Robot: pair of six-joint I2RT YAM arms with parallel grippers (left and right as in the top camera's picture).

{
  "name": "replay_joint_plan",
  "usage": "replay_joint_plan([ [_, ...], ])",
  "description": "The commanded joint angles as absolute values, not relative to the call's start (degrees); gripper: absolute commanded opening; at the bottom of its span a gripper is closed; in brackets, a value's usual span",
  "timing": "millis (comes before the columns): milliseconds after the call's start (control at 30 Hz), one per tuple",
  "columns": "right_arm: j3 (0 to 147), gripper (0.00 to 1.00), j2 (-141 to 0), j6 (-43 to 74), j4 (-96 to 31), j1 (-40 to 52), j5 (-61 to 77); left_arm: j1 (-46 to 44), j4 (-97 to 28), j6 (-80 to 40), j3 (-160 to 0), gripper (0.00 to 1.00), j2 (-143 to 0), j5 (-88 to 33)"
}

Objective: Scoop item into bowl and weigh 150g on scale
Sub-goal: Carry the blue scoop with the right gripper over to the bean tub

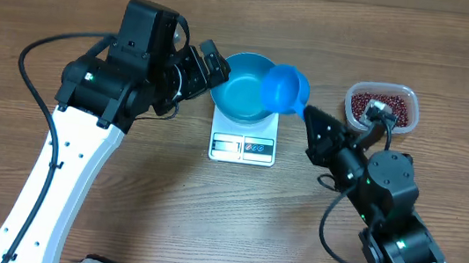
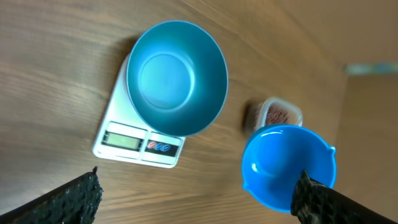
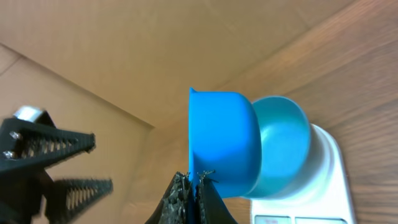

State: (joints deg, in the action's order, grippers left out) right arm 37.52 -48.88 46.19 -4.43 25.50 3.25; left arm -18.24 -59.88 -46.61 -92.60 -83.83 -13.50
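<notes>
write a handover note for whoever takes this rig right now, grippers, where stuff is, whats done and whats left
Grippers: the left gripper is open and empty, beside the bowl. The right gripper is shut on the handle of the scoop.
Things: the bowl sits on the scale and has nothing in it. The scoop is tipped at the bowl's rim and looks empty. The beans are in the tub, on the right arm's side.
Done: bowl on scale, scoop in hand.
Left: all the scooping and weighing. The display is too small to read.
</notes>
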Motion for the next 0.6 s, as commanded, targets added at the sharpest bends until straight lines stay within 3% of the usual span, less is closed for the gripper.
replay_joint_plan([
  [0,38.76,0.04,-45.82,41.17,-6.85,25.21,4.05,-17.98,-60.07,-30.79,-93.71,0.99,-82.67,-13.58],
  [233,41.01,0.04,-43.48,35.68,-14.31,25.21,4.64,-17.98,-62.11,-17.74,-93.71,1.0,-82.72,-13.54],
  [567,48.73,0.04,-43.53,32.47,-26.81,24.73,3.68,-17.98,-63.31,-17.74,-93.69,1.0,-82.76,-13.54],
])
